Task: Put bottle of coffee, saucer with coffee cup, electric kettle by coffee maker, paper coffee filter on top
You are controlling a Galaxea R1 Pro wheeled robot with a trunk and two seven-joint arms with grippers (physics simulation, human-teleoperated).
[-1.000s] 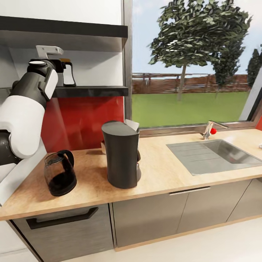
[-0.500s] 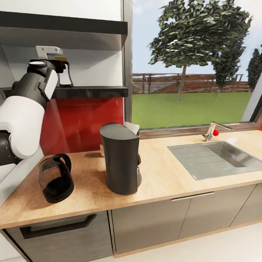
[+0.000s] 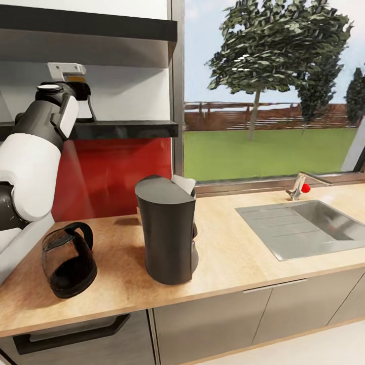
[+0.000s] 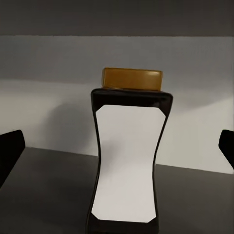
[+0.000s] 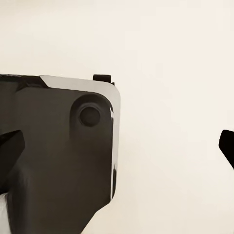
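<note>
My left arm (image 3: 38, 147) is raised to the kitchen shelf (image 3: 124, 128) at the far left, above the red backsplash (image 3: 116, 175). In the left wrist view the bottle of coffee (image 4: 129, 156) stands upright on the shelf board, tan cap up, white label facing me, centred between the two dark fingertips (image 4: 9, 151) of the left gripper (image 4: 117, 153). Those tips sit wide apart at the frame edges, clear of the bottle, so the jaws are spread and holding nothing. From the head view the arm hides part of the bottle.

On the kitchen countertop (image 3: 243, 253) the electric kettle (image 3: 68, 258) sits near the left end, tilted, handle toward the wall. Right of it stands the tall dark grey coffee maker (image 3: 167, 228) (something pale pokes out at its top rear). The sink (image 3: 304, 228) and tap (image 3: 299, 186) are farther right under the window (image 3: 268, 86).

The right wrist view shows the right gripper (image 5: 117, 146) with tips far apart, nothing between them, over a pale surface beside a dark robot part (image 5: 58, 151).
</note>
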